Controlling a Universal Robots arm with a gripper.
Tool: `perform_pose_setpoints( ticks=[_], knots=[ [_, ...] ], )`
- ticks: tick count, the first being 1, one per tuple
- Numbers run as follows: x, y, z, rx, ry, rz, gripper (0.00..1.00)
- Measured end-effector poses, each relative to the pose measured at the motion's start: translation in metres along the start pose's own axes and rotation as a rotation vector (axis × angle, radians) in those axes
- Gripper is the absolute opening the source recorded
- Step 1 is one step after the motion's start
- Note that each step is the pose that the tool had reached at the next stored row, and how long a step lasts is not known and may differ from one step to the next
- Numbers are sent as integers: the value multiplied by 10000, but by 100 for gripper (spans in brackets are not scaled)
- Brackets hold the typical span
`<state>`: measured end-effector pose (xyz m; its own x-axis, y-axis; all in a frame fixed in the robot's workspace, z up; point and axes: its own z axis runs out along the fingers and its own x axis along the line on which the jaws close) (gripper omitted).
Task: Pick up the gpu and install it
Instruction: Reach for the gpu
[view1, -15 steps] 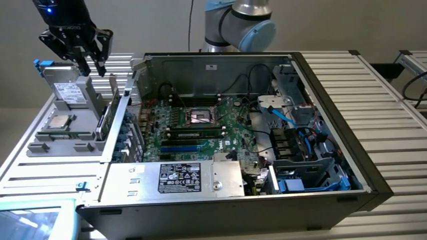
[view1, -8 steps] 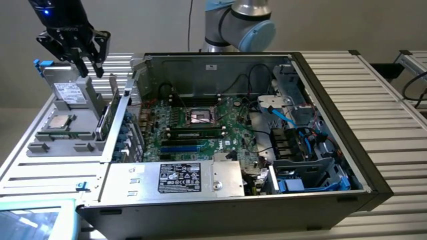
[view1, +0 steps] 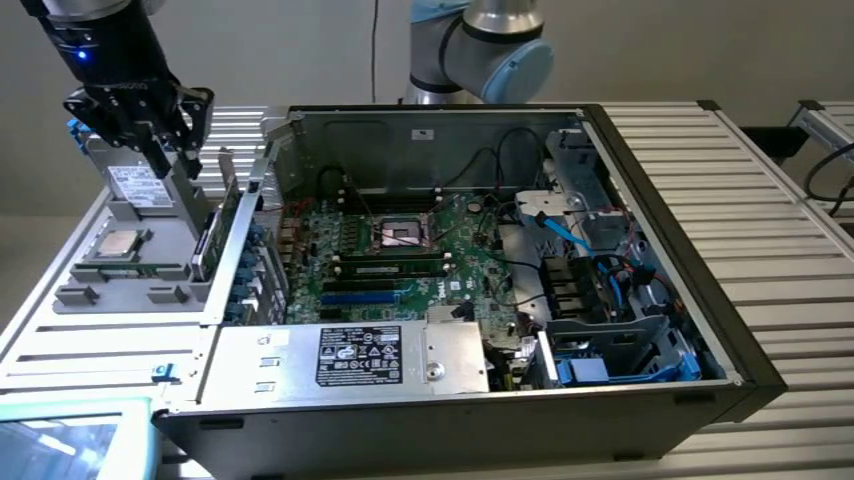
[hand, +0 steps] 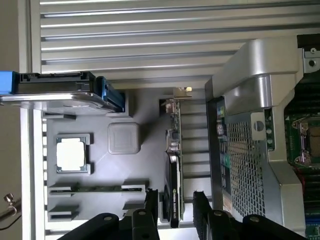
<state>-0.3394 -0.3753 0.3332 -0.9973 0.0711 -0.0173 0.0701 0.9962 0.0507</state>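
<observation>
**Claw part open, straddling the gpu**

The claw (view1: 174, 160) hovered part open and gripped nothing, above the grey parts tray (hand: 145, 125) beside the open computer case (view1: 641, 330). The gpu (hand: 174, 165) stood on edge in that tray. Its black fan end lay between the two fingers (hand: 150, 207), with a gap on each side. A processor (hand: 72, 154) and hard drive (hand: 50, 92) sat nearby.

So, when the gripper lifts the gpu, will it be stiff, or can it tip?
Probably stiff: the gpu is a flat board with a black fan block. It stands on its thin edge in the grey holder, so a sideways push may tip it. Its bare circuitry suggests it is fragile.
</observation>
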Motion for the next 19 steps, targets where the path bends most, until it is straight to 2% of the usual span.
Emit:
perform_pose_setpoints(
  ticks=[13, 19],
  knots=[
    [-103, -16, 238, 1, 1, 1, 42],
    [-101, -18, 347, 1, 1, 1, 42]
  ],
)
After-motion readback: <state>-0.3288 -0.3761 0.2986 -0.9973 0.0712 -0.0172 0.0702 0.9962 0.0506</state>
